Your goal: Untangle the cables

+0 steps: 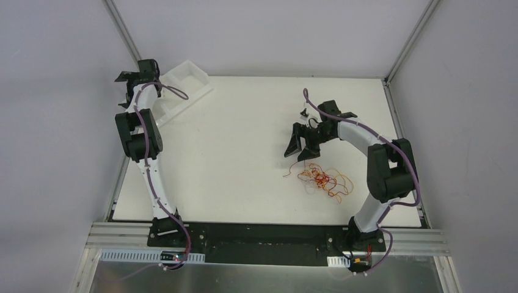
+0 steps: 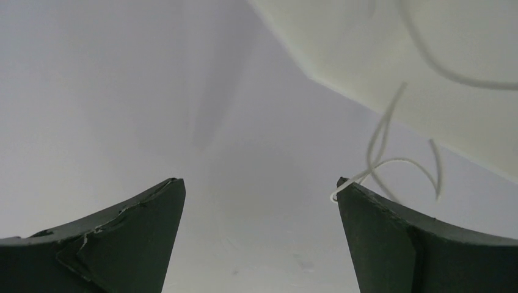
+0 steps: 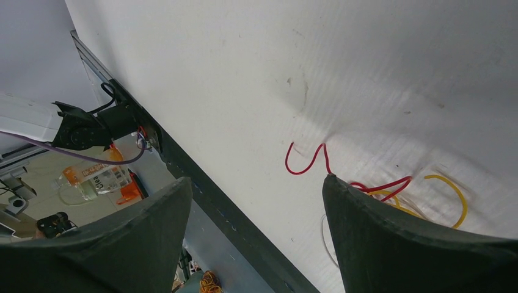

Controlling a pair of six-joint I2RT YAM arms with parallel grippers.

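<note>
The cables [image 1: 324, 180] lie as a small curly tangle of red, orange and yellow wire on the white table, right of centre. My right gripper [image 1: 297, 154] hovers open just above and left of the tangle. In the right wrist view a red strand [image 3: 305, 162] curls in front of the right gripper [image 3: 258, 179], whose right finger hides part of the tangle, and a yellow loop [image 3: 455, 189] shows beside it. My left gripper [image 1: 125, 78] is at the far left corner. It stands open [image 2: 259, 182] with nothing between its fingers. A thin white wire [image 2: 391, 162] touches its right fingertip [image 2: 343, 183].
A white tray [image 1: 186, 82] sits at the far left corner beside the left gripper, and its pale wall [image 2: 379, 55] fills the upper right of the left wrist view. Grey walls close in the table. The black base rail [image 3: 201, 189] runs along the near edge.
</note>
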